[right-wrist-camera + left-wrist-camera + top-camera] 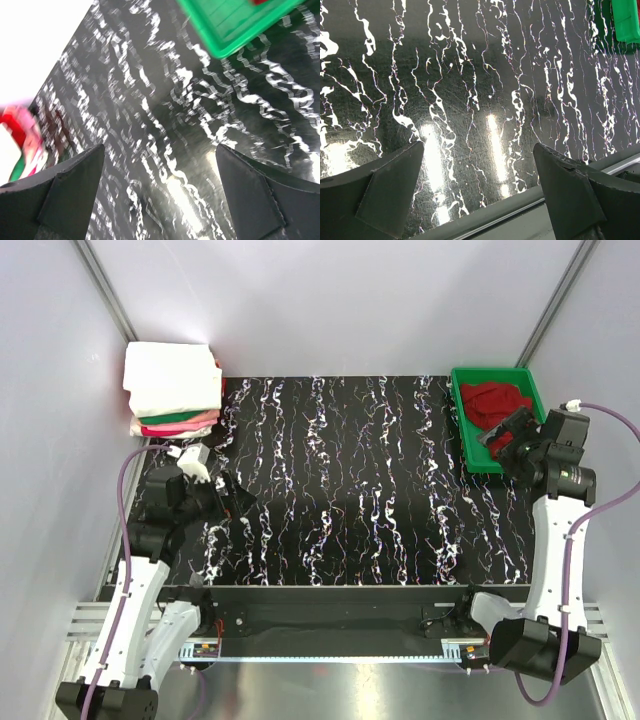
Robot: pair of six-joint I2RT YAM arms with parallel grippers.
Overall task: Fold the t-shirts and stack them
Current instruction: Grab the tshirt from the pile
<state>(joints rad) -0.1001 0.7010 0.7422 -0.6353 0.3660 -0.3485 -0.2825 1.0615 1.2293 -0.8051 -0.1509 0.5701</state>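
1. White cloth is topping a stack of folded shirts (pixel 172 390) that is sitting in the far left corner, at the back edge of the table (pixel 340 480). Green, pink and red layers are showing beneath the white one.
2. Just in front of that stack, the left gripper (pixel 228 498) is hanging well above the black, white-veined surface, apart from the pile. Its wrist camera is showing the jaws standing wide apart with only bare tabletop between them.
3. Across the middle, the glossy top is throwing back streaks of the room lights.
4. Over at the far right, a green plastic tray (pixel 462 445) is resting on the table. A crumpled red shirt (pixel 495 400) is lying inside it, unfolded, filling its far half.
5. The right gripper (pixel 500 435) is hovering over the near part of the tray, just beside the red cloth; whether it is touching I cannot tell from above. Its wrist picture is blurred, yet the jaws are plainly spread wide and holding nothing.
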